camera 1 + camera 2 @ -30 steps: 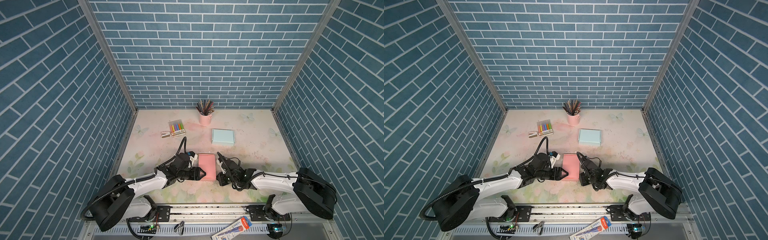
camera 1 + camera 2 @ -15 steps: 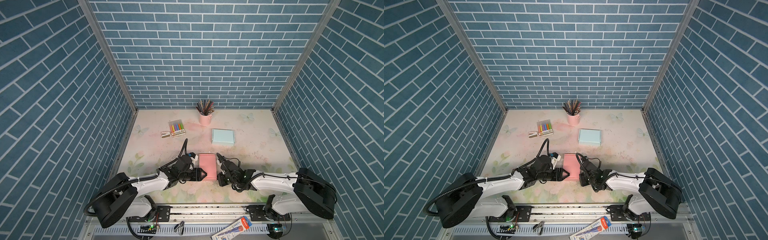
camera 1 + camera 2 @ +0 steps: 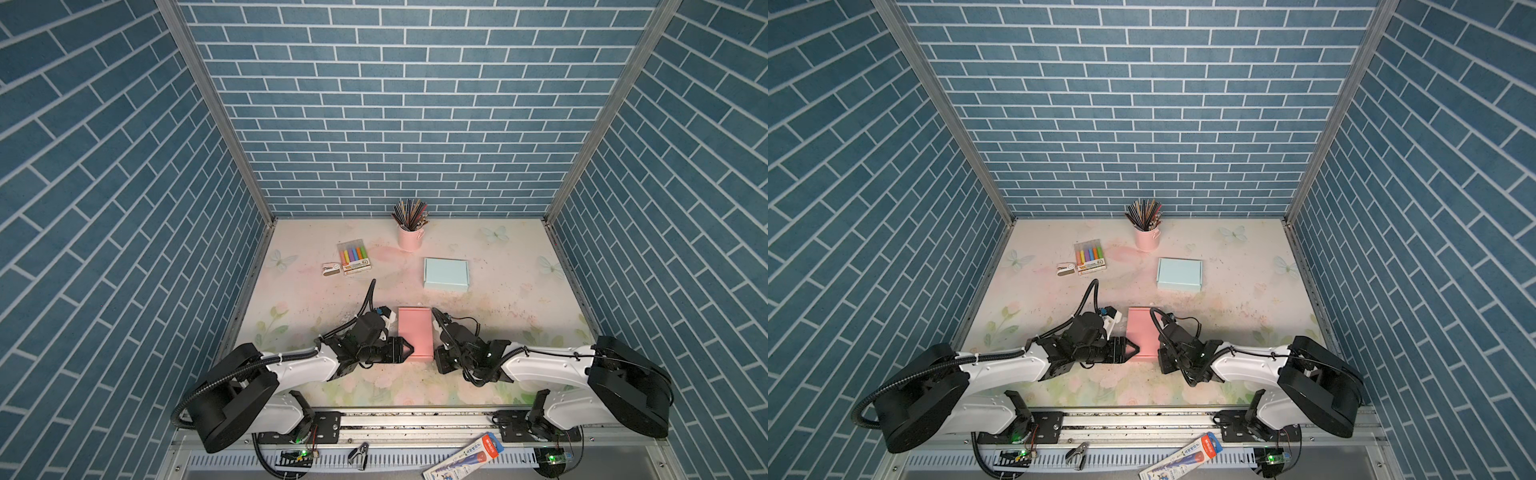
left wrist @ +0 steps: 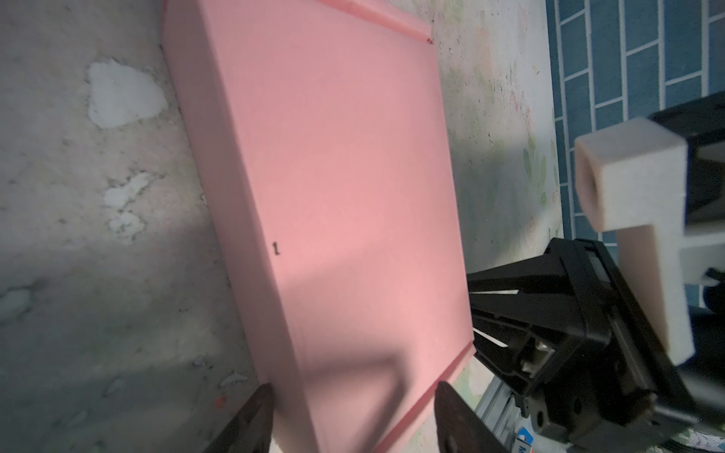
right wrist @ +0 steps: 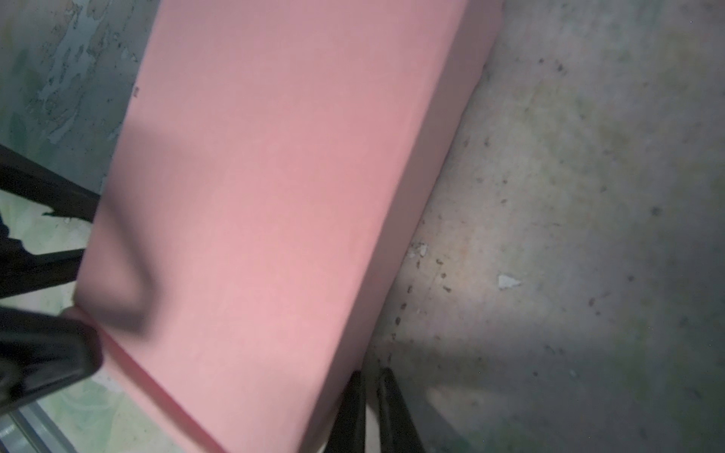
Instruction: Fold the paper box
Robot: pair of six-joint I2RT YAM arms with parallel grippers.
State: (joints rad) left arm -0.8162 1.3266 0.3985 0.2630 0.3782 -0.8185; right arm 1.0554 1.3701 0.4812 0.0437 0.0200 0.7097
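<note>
- Blue brick-pattern walls closed in a floral table where a pink paper box lay flat, its lid down. It sat between the robot's two hands, with a pale blue box well beyond its far end.
- The pink box's long axis ran straight away from the robot, and its near short end was about level with both hands. A thin lip of card showed along that near end.
- The left hand stood wide at the box's near left corner. One finger was outside the left long wall and the other by the near-end lip, with the corner between them. The views did not show whether either finger was touching the card.
- The right hand was narrowed almost to closed and held nothing. Its paired tips sat just beside the box's right long wall, towards the near end.
- The left hand looked the better placed to act, since it already straddled the corner. Closing on the box or pressing the near-end lip home seemed to need only a short move from there, while the right hand looked set to brace the opposite wall.
- Against the view a second earlier, the left hand had crept slightly closer to the box's corner. The box, the right hand and the spread of both hands appeared unchanged.
</note>
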